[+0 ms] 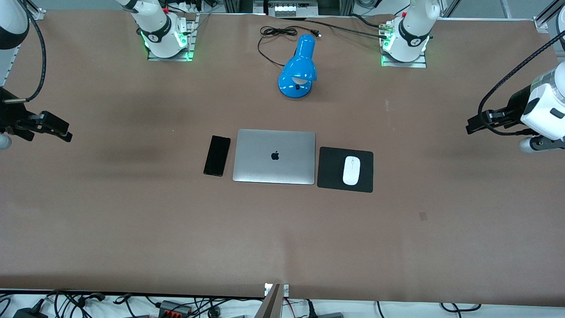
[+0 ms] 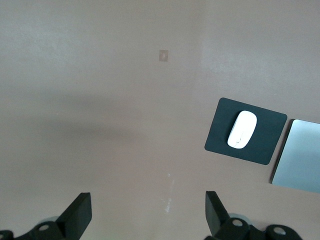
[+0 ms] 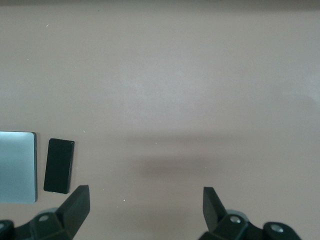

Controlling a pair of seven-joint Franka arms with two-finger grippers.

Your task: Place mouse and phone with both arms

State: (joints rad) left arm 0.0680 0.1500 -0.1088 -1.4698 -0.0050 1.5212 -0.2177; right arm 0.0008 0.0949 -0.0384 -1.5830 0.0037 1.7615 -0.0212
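The white mouse [image 1: 351,170] lies on a black mouse pad [image 1: 331,170] beside the closed silver laptop [image 1: 274,156], toward the left arm's end. The black phone [image 1: 217,155] lies flat on the table at the laptop's other edge, toward the right arm's end. My left gripper [image 1: 474,126] is open and empty, up over bare table at the left arm's end. Its wrist view [image 2: 147,212] shows the mouse [image 2: 242,129] and the pad [image 2: 267,135]. My right gripper [image 1: 64,134] is open and empty over bare table at the right arm's end. Its wrist view [image 3: 146,207] shows the phone [image 3: 59,165].
A blue desk lamp [image 1: 298,68] lies farther from the camera than the laptop, its black cord [image 1: 271,35] trailing toward the arm bases. The brown table [image 1: 282,238] has wide bare room around the laptop group. Cables lie along the near edge.
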